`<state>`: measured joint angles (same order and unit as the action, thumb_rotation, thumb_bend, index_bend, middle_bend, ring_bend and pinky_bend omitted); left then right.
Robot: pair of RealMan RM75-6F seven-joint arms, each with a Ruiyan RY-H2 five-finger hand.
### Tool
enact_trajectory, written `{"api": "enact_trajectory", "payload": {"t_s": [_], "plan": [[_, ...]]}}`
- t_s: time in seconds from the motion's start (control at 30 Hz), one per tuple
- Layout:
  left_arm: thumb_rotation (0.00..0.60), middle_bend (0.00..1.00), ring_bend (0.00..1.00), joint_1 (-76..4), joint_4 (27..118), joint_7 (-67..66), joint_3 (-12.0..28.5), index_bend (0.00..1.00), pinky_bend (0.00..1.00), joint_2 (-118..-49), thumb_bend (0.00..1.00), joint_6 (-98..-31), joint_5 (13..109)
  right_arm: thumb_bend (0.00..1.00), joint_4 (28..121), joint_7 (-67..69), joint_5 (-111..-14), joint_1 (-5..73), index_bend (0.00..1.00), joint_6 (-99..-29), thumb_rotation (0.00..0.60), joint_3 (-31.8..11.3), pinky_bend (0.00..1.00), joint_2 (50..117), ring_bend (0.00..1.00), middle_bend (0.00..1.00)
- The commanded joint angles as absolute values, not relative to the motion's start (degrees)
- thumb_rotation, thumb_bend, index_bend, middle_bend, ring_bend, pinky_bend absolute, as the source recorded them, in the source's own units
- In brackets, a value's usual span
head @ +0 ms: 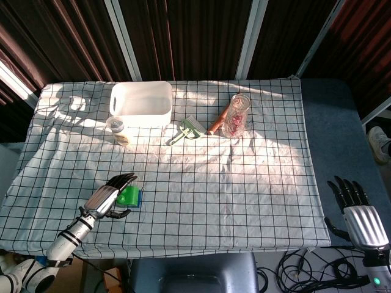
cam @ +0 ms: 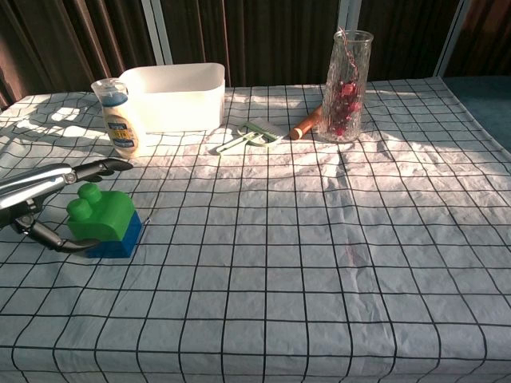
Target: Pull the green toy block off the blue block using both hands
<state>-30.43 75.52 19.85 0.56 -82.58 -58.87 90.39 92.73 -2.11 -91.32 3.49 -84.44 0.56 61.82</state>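
the table wears a white cloth with black squares, sun falls on it, and dark curtains hang behind. the green toy block sits on top of the blue block near the front left edge, and the left hand is open around them with fingers above and thumb low, not gripping. the right hand is off the table at the right with its fingers straight and apart, and at the back are a white tub, a small bottle, a green brush and a glass vase
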Motion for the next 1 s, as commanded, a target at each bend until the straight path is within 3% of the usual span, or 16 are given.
{"api": "enact_trajectory", "payload": {"t_s": [0.03, 0.13, 0.23, 0.53, 0.77, 0.9, 1.0], "plan": [[0.600, 0.00, 0.00, -30.5, 75.7, 19.1, 0.5, 0.00, 0.12, -82.6, 0.28, -58.9, 89.9, 0.22, 92.8, -2.1, -91.5, 3.5, 0.00, -84.5, 0.600, 0.6, 0.00, 61.8, 0.00, 0.00], [0.600, 0.01, 0.01, -30.6, 75.7, 18.0, 0.5, 0.01, 0.21, -82.6, 0.29, -58.6, 89.1, 0.22, 92.6, -2.3, -91.5, 3.4, 0.00, -84.5, 0.600, 0.7, 0.00, 61.8, 0.00, 0.00], [0.600, 0.07, 0.06, -30.7, 75.3, 17.3, 0.9, 0.10, 0.28, -83.2, 0.29, -58.7, 88.4, 0.22, 92.7, -2.0, -91.4, 3.3, 0.00, -84.7, 0.600, 0.7, 0.00, 61.7, 0.00, 0.00], [0.600, 0.46, 0.43, -30.1, 72.9, 17.8, 2.2, 0.46, 0.53, -86.4, 0.35, -62.7, 87.9, 0.22, 92.4, -1.7, -91.3, 3.0, 0.00, -85.0, 0.600, 0.6, 0.00, 61.5, 0.00, 0.00], [0.600, 0.68, 0.62, -29.2, 72.4, 18.9, 3.1, 0.64, 0.70, -87.8, 0.50, -66.2, 87.7, 0.22, 92.4, -1.8, -91.4, 2.9, 0.00, -85.1, 0.600, 0.5, 0.00, 61.6, 0.00, 0.00], [0.600, 0.74, 0.68, -27.5, 73.9, 23.1, 4.3, 0.68, 0.75, -88.4, 0.59, -72.1, 88.5, 0.22, 91.8, 0.9, -93.2, 4.1, 0.00, -84.7, 0.600, 0.4, 0.00, 62.2, 0.00, 0.00], [0.600, 0.77, 0.70, -26.0, 75.9, 31.6, 4.9, 0.71, 0.78, -89.1, 0.65, -76.3, 89.1, 0.22, 91.2, 11.2, -96.5, 7.1, 0.00, -82.6, 0.600, 0.8, 0.00, 62.1, 0.00, 0.00]]}}
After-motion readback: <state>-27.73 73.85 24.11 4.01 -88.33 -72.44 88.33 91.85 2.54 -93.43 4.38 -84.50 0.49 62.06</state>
